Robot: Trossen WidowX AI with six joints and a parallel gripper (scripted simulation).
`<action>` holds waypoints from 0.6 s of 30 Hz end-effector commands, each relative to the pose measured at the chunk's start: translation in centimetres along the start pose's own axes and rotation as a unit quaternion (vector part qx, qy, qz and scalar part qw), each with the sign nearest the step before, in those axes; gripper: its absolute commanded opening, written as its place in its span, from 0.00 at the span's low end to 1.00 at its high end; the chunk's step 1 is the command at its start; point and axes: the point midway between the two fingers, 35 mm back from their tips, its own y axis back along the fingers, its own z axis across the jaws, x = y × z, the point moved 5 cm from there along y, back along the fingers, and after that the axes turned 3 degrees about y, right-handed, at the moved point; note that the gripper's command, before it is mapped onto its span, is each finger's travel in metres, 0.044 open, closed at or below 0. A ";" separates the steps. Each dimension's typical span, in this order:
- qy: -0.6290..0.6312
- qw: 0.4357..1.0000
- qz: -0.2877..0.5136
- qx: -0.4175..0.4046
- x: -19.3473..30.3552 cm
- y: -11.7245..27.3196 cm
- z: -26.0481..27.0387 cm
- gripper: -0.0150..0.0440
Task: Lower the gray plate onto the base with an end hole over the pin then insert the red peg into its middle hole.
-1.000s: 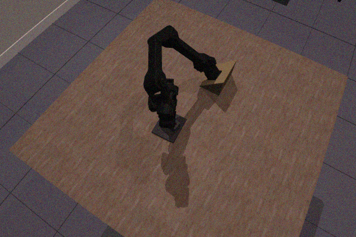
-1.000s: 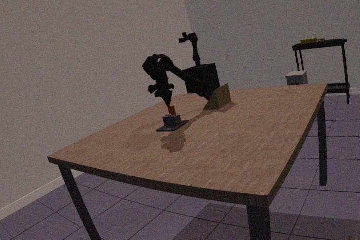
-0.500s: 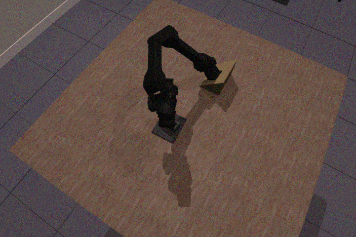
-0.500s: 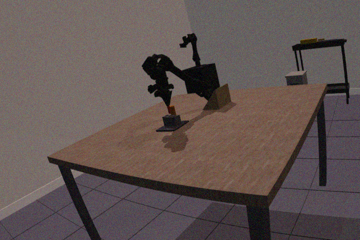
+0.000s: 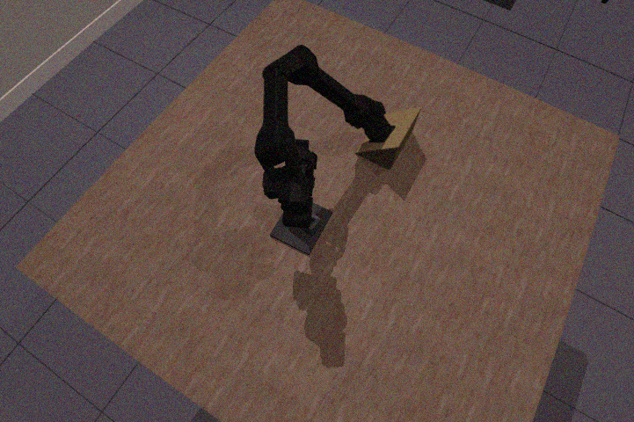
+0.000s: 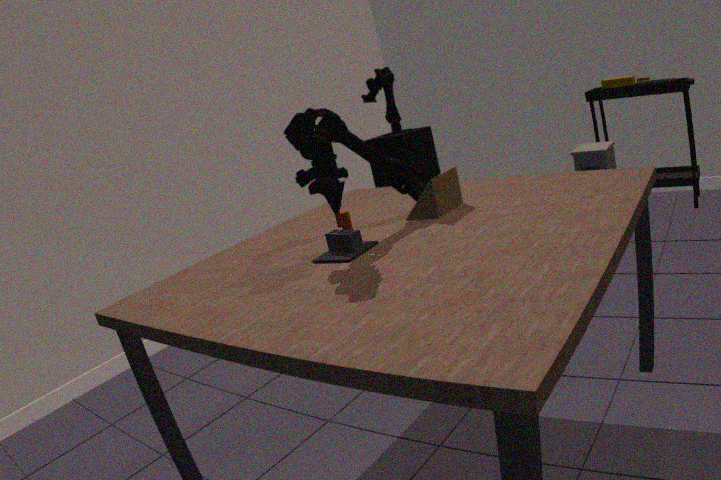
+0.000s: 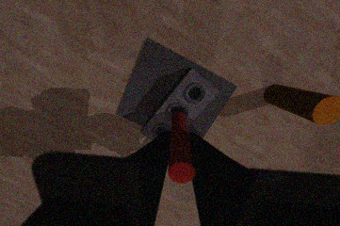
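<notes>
Red cylindrical peg (image 7: 180, 141): gripped between the dark fingers of the black arm's gripper (image 7: 181, 162), hanging tip-down over the gray rectangular plate (image 7: 196, 101), its lower end at or just above the plate's middle hole; whether it has entered cannot be told. Plate: lying on the dark square base (image 7: 151, 80), with a round hole showing beside the peg tip in the wrist view. Brown cylinder with an orange end face (image 7: 304, 103): standing upright on the bench, apart from the base. Tan wedge-shaped block (image 6: 439, 195): standing on the bench near the arm's mount. Bench (image 6: 457, 294): light wood-grain top on dark metal legs, with the arm's shadow cast across it. Room: gray-violet tiled floor (image 5: 68, 94), plain pale walls with a white skirting line, dim lighting. Far corner: black metal shelf rack (image 6: 644, 90) with a yellow item on top, and a small white box (image 6: 593, 155) beside it.
</notes>
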 end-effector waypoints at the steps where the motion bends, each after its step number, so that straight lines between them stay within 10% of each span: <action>1: 0.000 1.000 0.000 0.000 0.0 -0.1 0.0 0.25; 18: -0.001 1.000 0.000 0.000 -0.1 -1.4 0.2 0.25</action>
